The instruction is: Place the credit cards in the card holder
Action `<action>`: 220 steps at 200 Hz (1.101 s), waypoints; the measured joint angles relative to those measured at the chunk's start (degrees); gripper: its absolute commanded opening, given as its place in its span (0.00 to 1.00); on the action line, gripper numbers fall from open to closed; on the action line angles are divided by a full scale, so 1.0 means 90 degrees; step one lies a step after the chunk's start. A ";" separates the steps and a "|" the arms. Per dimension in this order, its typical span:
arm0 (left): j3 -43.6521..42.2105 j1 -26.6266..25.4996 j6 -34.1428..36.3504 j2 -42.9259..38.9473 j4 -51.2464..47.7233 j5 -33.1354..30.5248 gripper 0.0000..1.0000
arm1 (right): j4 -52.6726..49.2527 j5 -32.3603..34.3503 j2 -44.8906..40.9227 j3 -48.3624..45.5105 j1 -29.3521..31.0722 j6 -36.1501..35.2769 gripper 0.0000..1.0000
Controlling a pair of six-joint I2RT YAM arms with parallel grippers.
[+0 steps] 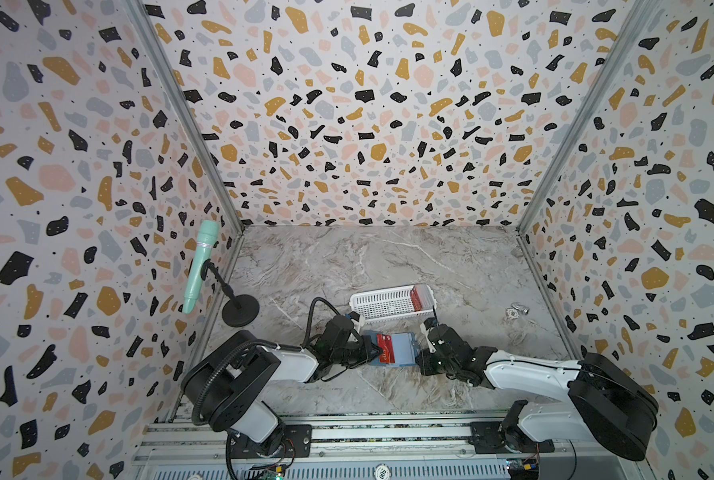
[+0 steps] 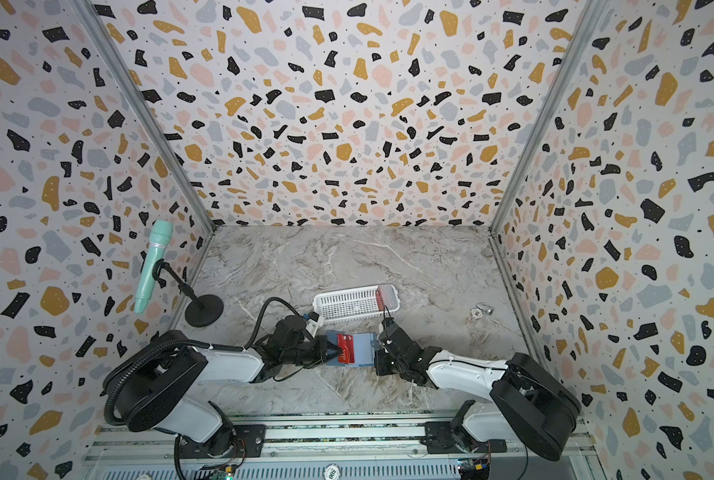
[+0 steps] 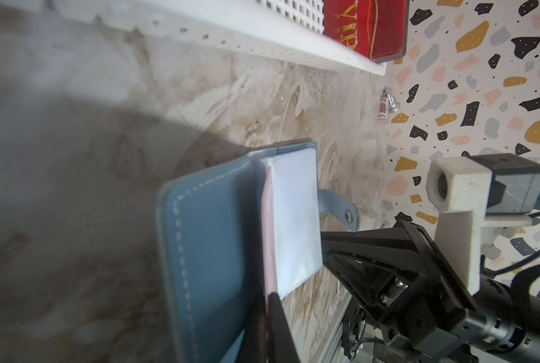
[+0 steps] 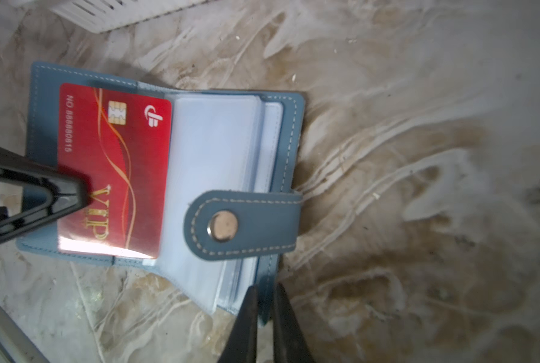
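Mint-green, a microphone [image 1: 199, 266] on its stand stood at the left edge of the surface [image 1: 347, 266], clear of the work. Next came the left end effector [image 1: 374, 353], closed on a red card [image 4: 114, 169], pinching the card's left long edge near its "VIP" end.

The card lay over the left half of the open card holder [image 1: 405, 345], which sat mid-width, nearer the front edge than the back. In the left wrist view the card appeared tilted up from the cover. Its long axis ran front to back, chip end toward the back edge and "VIP" end toward the front. Its right long edge led, meeting the clear sleeves [image 4: 212, 163] at the spine; whether it had entered a sleeve could not be told. The holder spread left to right, with its snap tab [image 4: 249, 220] folded in over the sleeves from the right.

The right end effector [image 4: 267, 292] was nearly closed, clamping the holder's front right edge and apparently steadying it.

The task looked early. The visible sleeves appeared empty, one card was at the mouth, and a stack of red cards [image 1: 421, 297] stood in the right end of the white basket [image 1: 382, 305] just behind the holder. A small metallic object [image 1: 517, 311] lay near the right edge.
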 measured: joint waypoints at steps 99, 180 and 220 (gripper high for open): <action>0.0002 0.0083 -0.0187 0.0250 0.0325 0.0228 0.00 | 0.0170 0.0141 0.0104 0.0000 0.0073 -0.0002 0.11; 0.0274 0.0087 0.0022 0.0330 -0.0153 0.0180 0.15 | 0.0187 0.0182 0.0126 0.0007 0.0097 0.0000 0.09; 0.0741 0.0087 0.0432 0.0316 -0.1268 -0.0117 0.28 | 0.0189 0.0265 0.0151 0.0027 0.0151 0.0000 0.09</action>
